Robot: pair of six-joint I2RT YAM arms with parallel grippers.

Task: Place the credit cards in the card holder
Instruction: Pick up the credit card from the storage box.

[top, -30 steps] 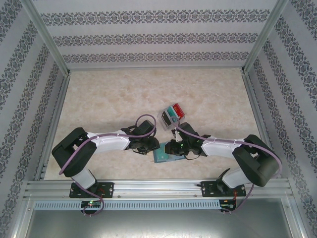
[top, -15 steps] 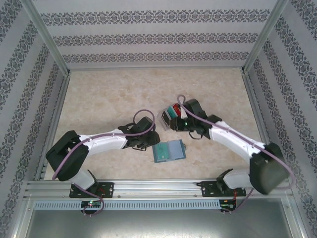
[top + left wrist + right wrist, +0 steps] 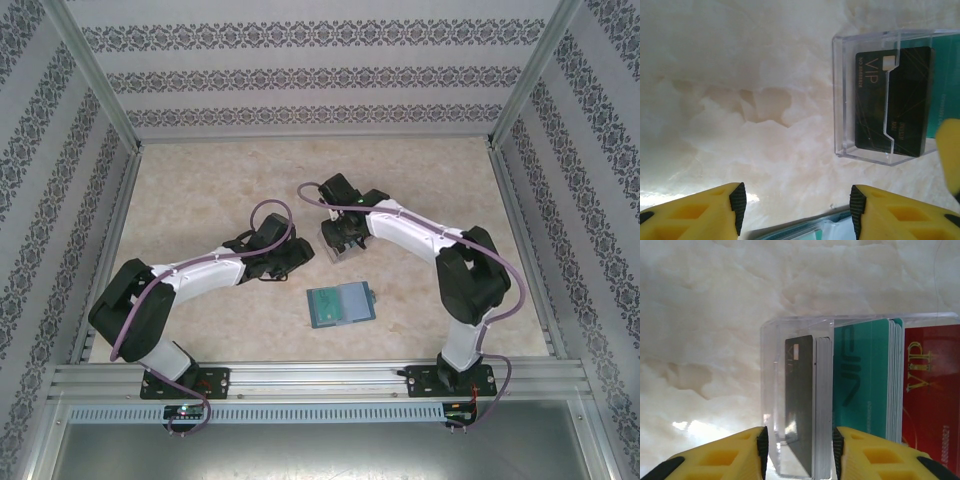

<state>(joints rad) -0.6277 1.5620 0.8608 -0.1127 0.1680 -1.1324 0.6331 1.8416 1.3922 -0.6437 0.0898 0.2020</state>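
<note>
Top view, lower centre: holder (image 3: 341, 304) lying open and flat on the table (image 3: 200, 190), touched by neither arm. Just above it, mid-frame: clear tray (image 3: 333, 250), half covered by the right gripper (image 3: 342, 232). Left of the tray, near but apart: left gripper (image 3: 298, 255).

Right wrist view: yellow fingers (image 3: 725, 457) apart along the bottom edge, straddling the near end of the dark stack (image 3: 807, 405) of cards, which stands on edge in the tray's leftmost slot. Possibly brushing that stack with the right-hand pad; too close to tell. Further right in the frame, a teal stack (image 3: 862, 380), then a red card (image 3: 932, 390) marked VIP.

Left wrist view: fingers (image 3: 705, 212) wide apart along the bottom edge, holding nothing, bare table between them. Upper right: the tray again, with the dark stack's black VIP face toward the lens. Bottom edge, between the pads: a teal sliver of the holder.
</note>
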